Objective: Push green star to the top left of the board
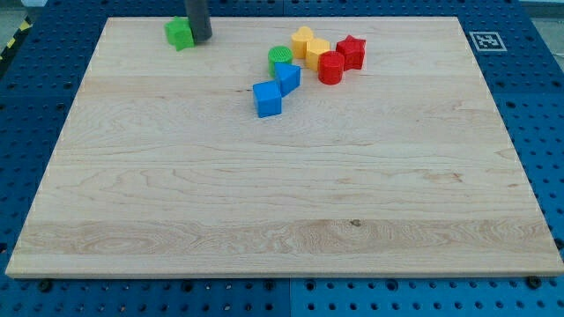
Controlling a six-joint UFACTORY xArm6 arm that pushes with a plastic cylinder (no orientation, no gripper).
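The green star (179,33) lies near the view's top edge of the wooden board (282,202), left of centre. My tip (201,39) stands on the board right beside the star, on its right side, touching or nearly touching it. The dark rod rises out of the view's top.
A cluster of blocks sits at top centre: a green cylinder (280,58), a blue block (288,77), a blue cube (267,99), two yellow blocks (302,40) (317,52), a red cylinder (331,68) and a red star (352,51). A blue pegboard (35,106) surrounds the board.
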